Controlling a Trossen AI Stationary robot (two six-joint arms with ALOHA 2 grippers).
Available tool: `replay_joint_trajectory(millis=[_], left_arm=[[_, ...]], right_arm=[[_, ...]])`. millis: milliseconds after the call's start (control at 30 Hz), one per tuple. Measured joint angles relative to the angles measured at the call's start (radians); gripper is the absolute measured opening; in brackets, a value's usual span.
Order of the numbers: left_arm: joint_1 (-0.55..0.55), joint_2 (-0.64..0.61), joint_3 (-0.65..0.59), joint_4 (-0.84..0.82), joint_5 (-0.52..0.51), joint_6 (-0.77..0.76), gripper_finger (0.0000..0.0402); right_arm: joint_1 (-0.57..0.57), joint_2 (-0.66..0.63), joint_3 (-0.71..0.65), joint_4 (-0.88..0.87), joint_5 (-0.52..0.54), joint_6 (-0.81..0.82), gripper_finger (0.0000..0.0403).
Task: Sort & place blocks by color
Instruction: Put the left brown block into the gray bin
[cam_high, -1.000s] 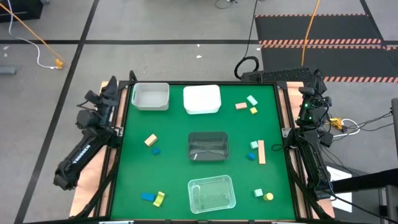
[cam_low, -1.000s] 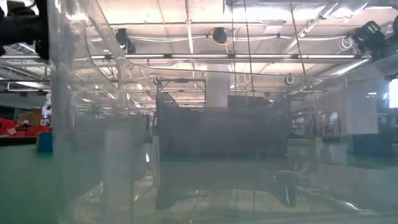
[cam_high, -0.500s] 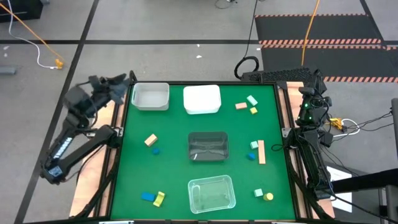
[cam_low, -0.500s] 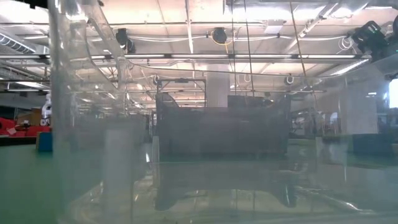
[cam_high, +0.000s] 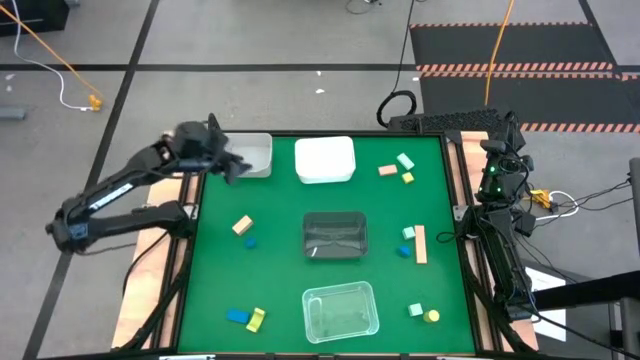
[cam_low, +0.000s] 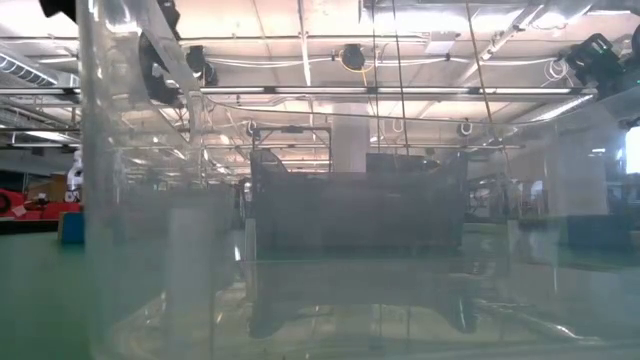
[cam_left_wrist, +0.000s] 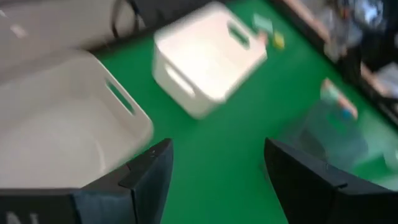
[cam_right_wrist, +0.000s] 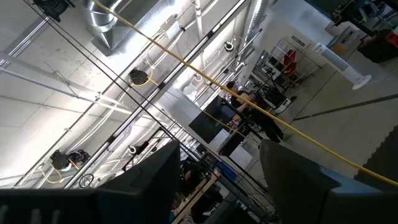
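The blocks lie scattered on the green mat in the high view. On the left are a tan cube and a small blue piece, with a blue bar and a yellow piece nearer. On the right are a salmon piece, mint pieces and a tan bar. My left gripper hangs open over the near left corner of the far-left tray, holding nothing. My right gripper is open and parked at the table's right edge, pointing nearly level out across the room.
Several trays sit on the mat: the far-left tray, a white one, a dark clear one in the middle, and a clear one near the front whose wall fills the low view. Bare mat lies between trays and blocks.
My left arm has left its folded rest at the table's left edge. It swung to the right and came down, which brought its gripper over the far-left tray's corner. The blocks, the trays and the right arm have stayed where they were.
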Motion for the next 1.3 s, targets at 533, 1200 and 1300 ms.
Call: replay_joint_trajectory(millis=[533, 1200, 1300], left_arm=[[-0.372, 0.316, -0.001, -0.166, -0.189, -0.273, 0.025], [-0.546, 0.593, -0.025, -0.289, -0.238, -0.486, 0.0251], [-0.558, 0.606, -0.063, -0.233, -0.239, -0.485, 0.0251]], right_arm=[[0.0, 0.0, 0.0, 0.0, 0.0, 0.0, 0.0212], [0.0, 0.0, 0.0, -0.001, 0.0, 0.0, 0.0212], [0.0, 0.0, 0.0, -0.001, 0.0, 0.0, 0.0212]])
